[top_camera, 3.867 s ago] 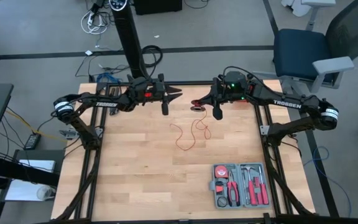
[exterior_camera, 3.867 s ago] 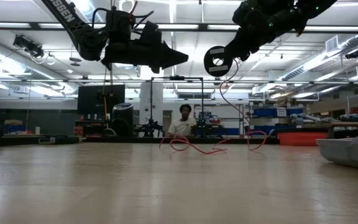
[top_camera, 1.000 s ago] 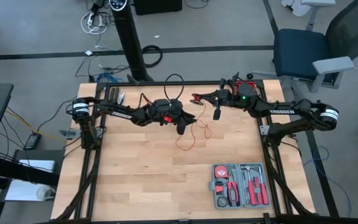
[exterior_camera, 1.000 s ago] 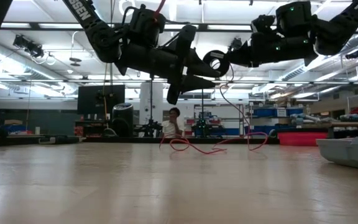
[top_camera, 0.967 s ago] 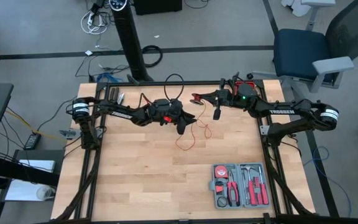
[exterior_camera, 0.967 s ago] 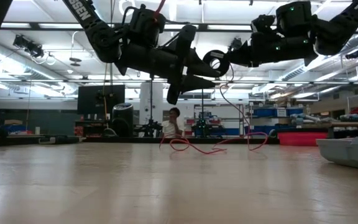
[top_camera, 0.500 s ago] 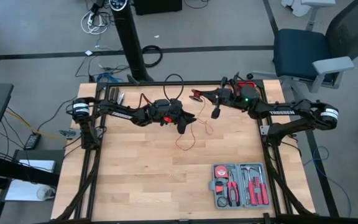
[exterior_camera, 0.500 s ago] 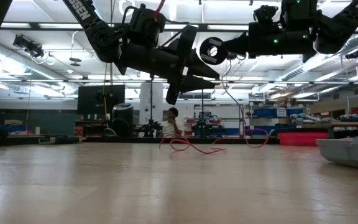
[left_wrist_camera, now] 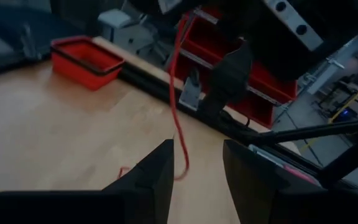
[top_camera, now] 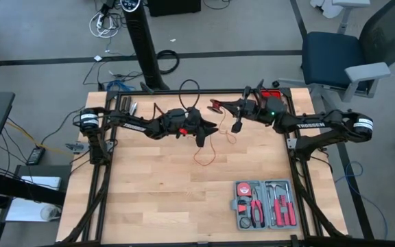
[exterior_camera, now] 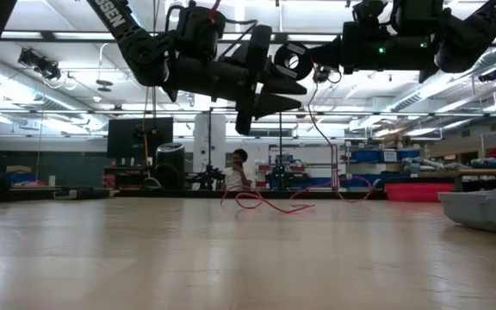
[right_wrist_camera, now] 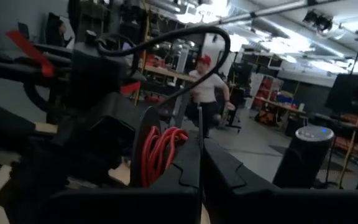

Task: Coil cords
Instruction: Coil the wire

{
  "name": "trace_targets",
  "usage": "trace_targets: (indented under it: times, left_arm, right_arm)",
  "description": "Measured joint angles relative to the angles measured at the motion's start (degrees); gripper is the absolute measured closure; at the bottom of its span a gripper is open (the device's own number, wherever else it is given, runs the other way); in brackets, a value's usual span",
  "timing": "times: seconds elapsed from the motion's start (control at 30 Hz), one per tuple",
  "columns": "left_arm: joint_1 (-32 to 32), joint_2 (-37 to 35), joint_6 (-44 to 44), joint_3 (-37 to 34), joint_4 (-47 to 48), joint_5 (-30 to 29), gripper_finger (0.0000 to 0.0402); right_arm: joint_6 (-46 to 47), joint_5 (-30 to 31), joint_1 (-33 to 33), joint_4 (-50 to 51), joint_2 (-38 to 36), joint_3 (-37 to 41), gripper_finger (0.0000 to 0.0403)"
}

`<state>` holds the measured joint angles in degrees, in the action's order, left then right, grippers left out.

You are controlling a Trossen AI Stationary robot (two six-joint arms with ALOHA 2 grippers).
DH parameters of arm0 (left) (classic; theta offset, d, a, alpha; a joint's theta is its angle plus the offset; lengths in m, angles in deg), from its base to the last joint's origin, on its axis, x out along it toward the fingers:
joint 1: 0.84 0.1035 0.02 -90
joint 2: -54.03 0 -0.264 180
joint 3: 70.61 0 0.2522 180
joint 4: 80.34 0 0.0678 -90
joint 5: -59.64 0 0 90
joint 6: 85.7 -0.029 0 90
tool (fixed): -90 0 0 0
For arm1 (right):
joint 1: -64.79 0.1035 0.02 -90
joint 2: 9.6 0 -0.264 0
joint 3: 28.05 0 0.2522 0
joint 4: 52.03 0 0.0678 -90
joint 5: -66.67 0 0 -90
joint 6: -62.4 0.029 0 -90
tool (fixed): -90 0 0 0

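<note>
**A:** Both arms are up over the far half of the table. The right gripper (top_camera: 217, 105) is pinched fully together on the thin rim of a spool wound with the red cord (right_wrist_camera: 162, 153), held at its fingertips, well clear of the wood.

**B:** And the left gripper (top_camera: 210, 127)?

**A:** Just beside the right one, a touch nearer the table's middle, fingers (left_wrist_camera: 156, 177) partly open with nothing gripped. In its wrist view a strand of the cord hangs straight through the gap between them.

**B:** Where does the loose end go?

**A:** From the spool it drops past the left gripper and lies in slack curves on the table (top_camera: 149, 185) below. The grey tool case (top_camera: 265, 204) sits well apart, at the near right.
</note>
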<state>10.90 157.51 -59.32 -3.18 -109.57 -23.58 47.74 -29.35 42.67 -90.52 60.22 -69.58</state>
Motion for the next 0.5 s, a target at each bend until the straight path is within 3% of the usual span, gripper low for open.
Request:
trace_targets:
  times: [0.13,0.5]
  left_arm:
    - [-0.78,0.00,-3.88,0.04,-1.42,-2.64,0.0259]
    - [-1.00,0.00,-3.72,0.13,-0.93,-7.23,0.0259]
  right_arm:
    - [-1.14,1.69,1.20,-1.55,0.43,0.00,0.0401]
    - [-2.48,2.10,1.61,-2.16,0.46,0.00,0.0401]
